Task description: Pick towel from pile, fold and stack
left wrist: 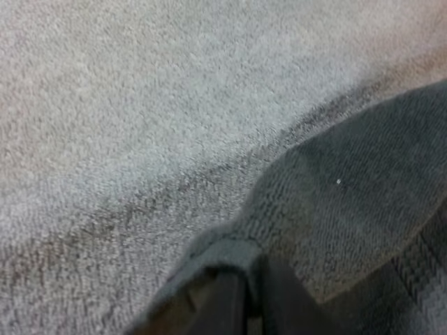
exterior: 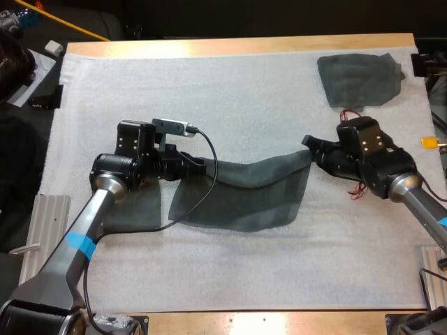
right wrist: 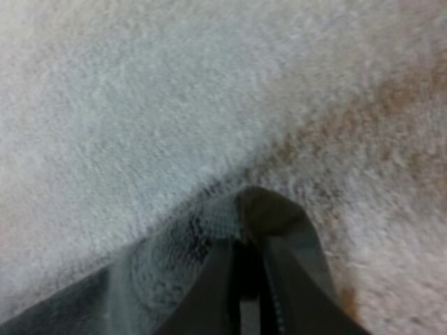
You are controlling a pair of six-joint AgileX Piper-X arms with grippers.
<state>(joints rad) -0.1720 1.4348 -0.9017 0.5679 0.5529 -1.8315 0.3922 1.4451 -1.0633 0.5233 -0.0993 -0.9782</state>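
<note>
A dark grey-green towel point(exterior: 244, 195) hangs stretched between my two grippers over the middle of the white mat point(exterior: 230, 91), its lower edge sagging onto the mat. My left gripper point(exterior: 202, 167) is shut on the towel's left corner point(left wrist: 223, 251), cloth folded over the fingertips. My right gripper point(exterior: 311, 150) is shut on the towel's right corner point(right wrist: 265, 209), which wraps the closed fingers. A second towel point(exterior: 360, 77) lies flat and slightly rumpled at the mat's far right.
The wooden table's edge point(exterior: 230, 45) runs beyond the mat's far side. Metal rails point(exterior: 45, 223) flank the mat at the near left and near right. Bare mat lies in front of and behind the held towel.
</note>
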